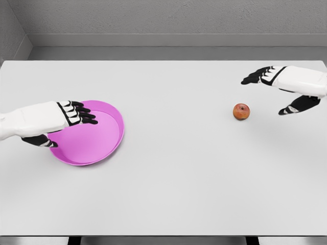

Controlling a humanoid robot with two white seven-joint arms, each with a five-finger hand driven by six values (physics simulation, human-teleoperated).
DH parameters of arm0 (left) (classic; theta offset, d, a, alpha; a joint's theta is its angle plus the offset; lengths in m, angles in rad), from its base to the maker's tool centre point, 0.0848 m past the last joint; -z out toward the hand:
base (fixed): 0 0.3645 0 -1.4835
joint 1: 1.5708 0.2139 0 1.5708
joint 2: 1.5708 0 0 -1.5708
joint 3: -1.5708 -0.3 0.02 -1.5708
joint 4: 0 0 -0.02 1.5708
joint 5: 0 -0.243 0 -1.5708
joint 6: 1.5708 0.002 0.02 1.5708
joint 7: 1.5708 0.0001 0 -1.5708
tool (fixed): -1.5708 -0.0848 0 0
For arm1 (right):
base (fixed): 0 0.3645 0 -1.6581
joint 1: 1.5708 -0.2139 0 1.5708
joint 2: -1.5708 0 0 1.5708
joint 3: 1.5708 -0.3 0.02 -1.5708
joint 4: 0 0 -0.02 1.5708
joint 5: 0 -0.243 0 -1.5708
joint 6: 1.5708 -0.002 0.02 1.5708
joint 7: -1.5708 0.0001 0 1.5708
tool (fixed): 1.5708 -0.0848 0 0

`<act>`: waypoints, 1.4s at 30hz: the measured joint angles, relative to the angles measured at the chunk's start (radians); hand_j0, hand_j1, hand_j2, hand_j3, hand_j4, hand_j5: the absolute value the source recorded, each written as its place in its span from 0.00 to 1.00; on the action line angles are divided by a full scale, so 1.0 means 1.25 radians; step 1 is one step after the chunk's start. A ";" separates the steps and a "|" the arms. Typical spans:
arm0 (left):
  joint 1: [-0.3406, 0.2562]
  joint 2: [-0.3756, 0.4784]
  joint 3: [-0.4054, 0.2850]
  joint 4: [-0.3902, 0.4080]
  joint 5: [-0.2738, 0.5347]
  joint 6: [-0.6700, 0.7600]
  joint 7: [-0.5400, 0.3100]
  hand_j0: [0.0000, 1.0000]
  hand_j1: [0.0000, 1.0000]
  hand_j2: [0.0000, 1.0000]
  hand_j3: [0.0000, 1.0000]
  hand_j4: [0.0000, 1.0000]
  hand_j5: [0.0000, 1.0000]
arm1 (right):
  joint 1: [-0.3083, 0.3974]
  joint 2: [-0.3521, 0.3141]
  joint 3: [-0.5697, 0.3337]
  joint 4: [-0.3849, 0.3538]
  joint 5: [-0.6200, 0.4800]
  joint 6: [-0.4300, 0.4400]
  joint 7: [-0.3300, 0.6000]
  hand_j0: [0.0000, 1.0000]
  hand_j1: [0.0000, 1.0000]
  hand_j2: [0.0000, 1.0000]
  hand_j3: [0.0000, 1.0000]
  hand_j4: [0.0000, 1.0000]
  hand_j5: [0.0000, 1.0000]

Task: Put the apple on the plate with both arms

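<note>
Red apple (241, 111) sits right on the table; empty magenta plate (110, 145) lies left.

Single head view looks steeply down across the table (168, 194) toward the far wall (168, 18).

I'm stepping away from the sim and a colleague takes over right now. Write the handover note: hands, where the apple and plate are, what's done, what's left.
Left hand: open, holding nothing, at the left rim of the pink plate.
Right hand: open, holding nothing, just right of and beyond the apple, not touching it.
Apple: on the white table, right side, far from the plate.
Plate: left side, nothing in it.
Done: nothing yet; apple not grasped.
Left: grasp the apple, carry it across, set it on the plate.
</note>
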 measured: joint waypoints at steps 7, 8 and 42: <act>0.001 0.000 0.000 0.000 0.000 0.000 0.000 1.00 1.00 1.00 1.00 1.00 1.00 | -0.039 0.039 0.095 0.078 -0.082 0.010 0.000 1.00 1.00 1.00 1.00 1.00 1.00; 0.000 0.000 0.000 0.000 0.000 0.000 0.000 1.00 1.00 1.00 1.00 1.00 1.00 | -0.045 0.044 0.106 0.082 -0.087 0.009 0.000 1.00 1.00 1.00 1.00 1.00 1.00; 0.000 -0.012 -0.001 0.001 0.000 0.000 -0.010 1.00 1.00 1.00 1.00 1.00 1.00 | -0.135 0.198 0.239 0.374 -0.063 -0.016 0.000 1.00 1.00 1.00 1.00 1.00 1.00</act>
